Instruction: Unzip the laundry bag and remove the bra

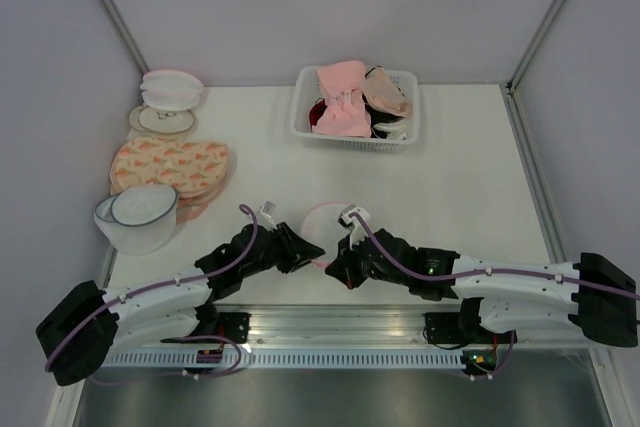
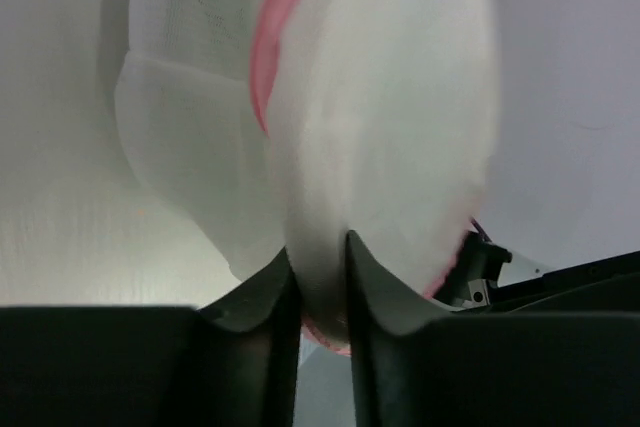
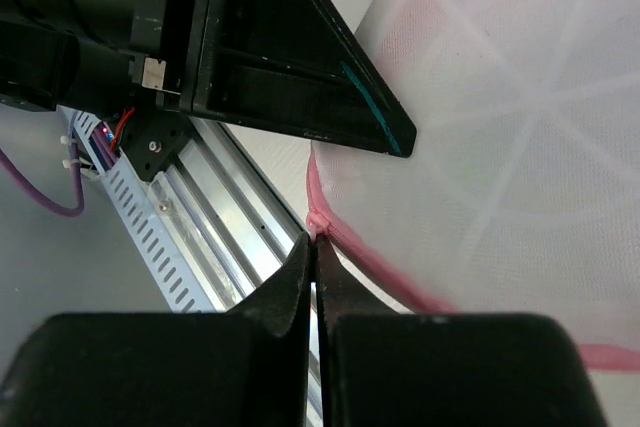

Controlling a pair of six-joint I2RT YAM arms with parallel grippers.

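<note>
The laundry bag (image 1: 322, 227) stands tipped up on its rim at the near edge of the desk (image 1: 450, 177), between the two arms and well apart from the basket (image 1: 300, 127) of other garments at the back. It looks very light and only half stiff. The mesh domes hold their round shape but would dent under any firm squeeze, and the whole thing would likely slide or roll away from a one-sided pull. The left tool (image 2: 320, 244) has closed down narrow across the rim, with white mesh filling the gap between its two fingers, so it seems to be the anchor, though that view is blurred and how firmly it bites is hard to judge. The right tool (image 3: 313, 247) is fully closed, its tips pressed against a small pink nub (image 3: 318, 219) on the zipper trim (image 3: 380, 272). This is probably the pull or the zipper's end, but I cannot tell whether any of it is caught between the tips. The trim is the sensible place to grip, being the firmest line on the bag, whereas the open mesh would only stretch and snag. The pull itself is small and likely slippery, so it wants a square pinch and a drag along the curve of the rim, against the left tool's hold. The bra cannot be made out through the mesh; it is presumably inside, soft and limp, best lifted by a cup edge or strap once the halves part.
</note>
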